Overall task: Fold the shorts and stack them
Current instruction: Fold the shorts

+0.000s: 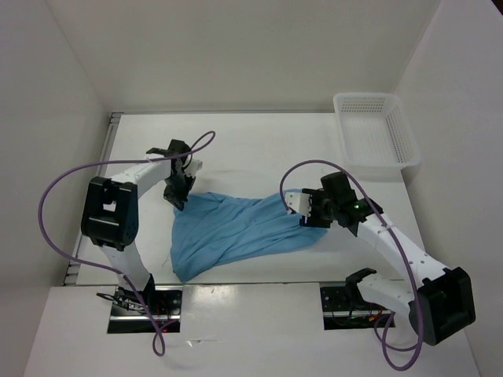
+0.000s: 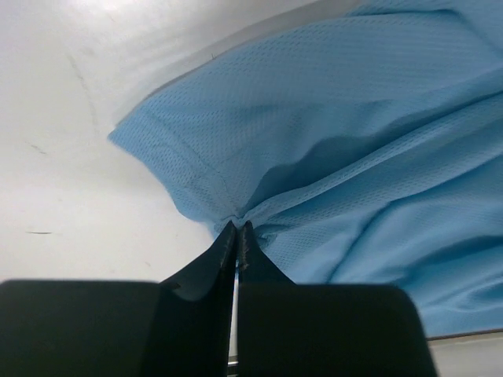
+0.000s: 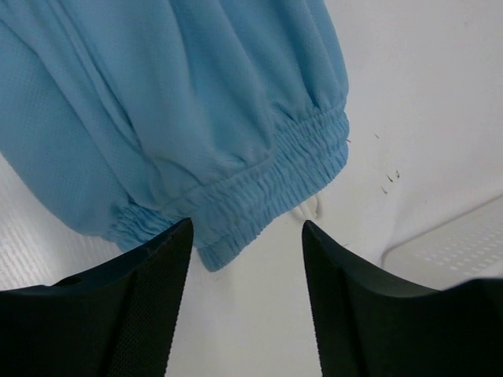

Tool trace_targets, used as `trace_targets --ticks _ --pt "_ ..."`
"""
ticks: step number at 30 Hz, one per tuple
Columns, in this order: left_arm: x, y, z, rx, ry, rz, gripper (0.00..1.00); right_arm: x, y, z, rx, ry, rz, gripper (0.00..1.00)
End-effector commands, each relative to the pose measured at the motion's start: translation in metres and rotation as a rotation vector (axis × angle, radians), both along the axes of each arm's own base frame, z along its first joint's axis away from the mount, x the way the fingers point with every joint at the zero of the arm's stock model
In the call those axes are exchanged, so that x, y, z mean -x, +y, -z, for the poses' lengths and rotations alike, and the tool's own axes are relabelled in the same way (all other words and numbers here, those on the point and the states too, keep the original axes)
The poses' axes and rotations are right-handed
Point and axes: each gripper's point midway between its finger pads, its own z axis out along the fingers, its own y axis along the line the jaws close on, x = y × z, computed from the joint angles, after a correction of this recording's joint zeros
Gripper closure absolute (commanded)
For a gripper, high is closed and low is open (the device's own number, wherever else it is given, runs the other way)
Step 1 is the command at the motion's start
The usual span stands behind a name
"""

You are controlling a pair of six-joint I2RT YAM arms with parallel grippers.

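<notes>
**Top view.** The shorts (image 1: 236,228) lie crumpled on the white surface (image 1: 259,149), between the two arms and towards the near edge. The left gripper (image 1: 179,201) is at their upper left corner and the right gripper (image 1: 303,214) at their right end. This view does not settle either gripper's state. A basket (image 1: 409,149) stands at the far right corner, well apart from the shorts. Plain white walls (image 1: 236,47) enclose the surface on three sides. A purple cable (image 1: 55,196) loops off each arm.

**Left wrist view.** The left gripper (image 2: 237,230) is closed, its tips pinching a hemmed edge of the shorts (image 2: 354,141). The fabric gathers into creases at the pinch. The weave is a fine mesh, which the top view does not show. The surface (image 2: 63,157) carries thin dark scuffs.

**Right wrist view.** The right gripper (image 3: 247,226) is spread wide and holds nothing. The gathered waistband (image 3: 291,169) lies just beyond the gap between its fingers (image 3: 149,275). A white scrap (image 3: 308,209) shows under the waistband; I cannot tell what it is. Small dark specks mark the surface (image 3: 409,94).
</notes>
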Motion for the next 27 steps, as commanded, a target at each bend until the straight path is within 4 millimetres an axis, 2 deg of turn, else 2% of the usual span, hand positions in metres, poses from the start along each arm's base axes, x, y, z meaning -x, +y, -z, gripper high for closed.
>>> trace_targets --ticks 1,3,8,10,13,15,16,19,20,23,27 --pt "-0.024 -0.005 -0.049 0.017 -0.109 0.006 1.0 0.009 0.004 -0.01 0.035 -0.025 -0.082 0.34" --pt "-0.032 -0.006 -0.061 0.021 -0.133 0.006 1.0 0.012 0.004 -0.011 0.06 -0.033 -0.126 0.31" --pt "-0.042 -0.002 -0.073 -0.007 -0.161 -0.001 1.0 0.012 0.002 -0.005 0.095 -0.049 -0.148 0.3" --pt "-0.049 0.002 -0.072 -0.018 -0.164 -0.013 1.0 0.013 0.002 0.011 0.134 -0.024 -0.153 0.29" --pt "-0.045 0.001 -0.07 -0.014 -0.135 -0.01 0.97 0.004 0.002 0.023 0.133 -0.003 -0.103 0.29" --pt "-0.033 0.006 -0.056 -0.037 -0.095 -0.012 0.93 -0.002 0.006 0.024 0.116 -0.008 -0.082 0.29" --pt "-0.031 0.006 -0.051 -0.038 -0.089 -0.012 0.87 0.001 0.004 0.028 0.12 0.002 -0.083 0.29" --pt "-0.031 0.012 -0.031 -0.071 -0.085 -0.017 0.75 0.006 0.017 0.028 0.11 -0.011 -0.136 0.3" --pt "-0.031 0.014 -0.028 -0.083 -0.078 -0.018 0.68 0.006 0.017 0.028 0.11 -0.011 -0.137 0.31" --pt "-0.036 0.018 -0.02 -0.076 -0.073 -0.038 0.61 0.012 0.021 0.032 0.109 0.001 -0.151 0.34" --pt "-0.04 0.014 -0.019 -0.05 -0.09 -0.035 0.58 0.009 0.02 0.033 0.112 -0.013 -0.145 0.35"
